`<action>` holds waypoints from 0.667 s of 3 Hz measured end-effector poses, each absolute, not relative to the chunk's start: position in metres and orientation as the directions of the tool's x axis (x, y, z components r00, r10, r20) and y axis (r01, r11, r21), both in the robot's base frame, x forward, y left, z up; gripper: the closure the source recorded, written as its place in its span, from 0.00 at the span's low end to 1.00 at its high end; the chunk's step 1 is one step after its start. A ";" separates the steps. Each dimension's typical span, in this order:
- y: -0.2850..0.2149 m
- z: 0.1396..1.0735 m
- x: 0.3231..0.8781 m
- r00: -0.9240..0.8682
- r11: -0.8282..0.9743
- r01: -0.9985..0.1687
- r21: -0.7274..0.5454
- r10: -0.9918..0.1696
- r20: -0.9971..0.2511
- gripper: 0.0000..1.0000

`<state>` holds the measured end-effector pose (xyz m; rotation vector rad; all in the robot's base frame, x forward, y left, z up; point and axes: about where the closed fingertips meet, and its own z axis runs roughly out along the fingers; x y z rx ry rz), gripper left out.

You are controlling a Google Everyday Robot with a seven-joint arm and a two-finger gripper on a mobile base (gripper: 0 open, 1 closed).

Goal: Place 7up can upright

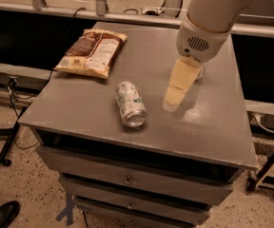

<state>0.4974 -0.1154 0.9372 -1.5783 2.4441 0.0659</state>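
The 7up can (130, 103), silver-white with green lettering, lies on its side near the middle of the grey table top (80, 108), one shiny end facing the front edge. My gripper (171, 101) hangs from the white arm (213, 18) just right of the can. Its cream tip is well above the table and about a can's width away. It holds nothing that I can see.
A brown and white snack bag (92, 51) lies flat at the back left of the table. A clear water bottle (201, 72) is almost hidden behind the arm. The table has drawers below. A shoe (1, 215) is on the floor at lower left.
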 end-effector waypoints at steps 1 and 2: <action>-0.091 0.919 0.507 -0.524 0.538 -0.843 0.007 -0.818 -0.237 0.00; -0.058 0.912 0.511 -0.623 0.632 -0.773 0.057 -0.740 -0.255 0.00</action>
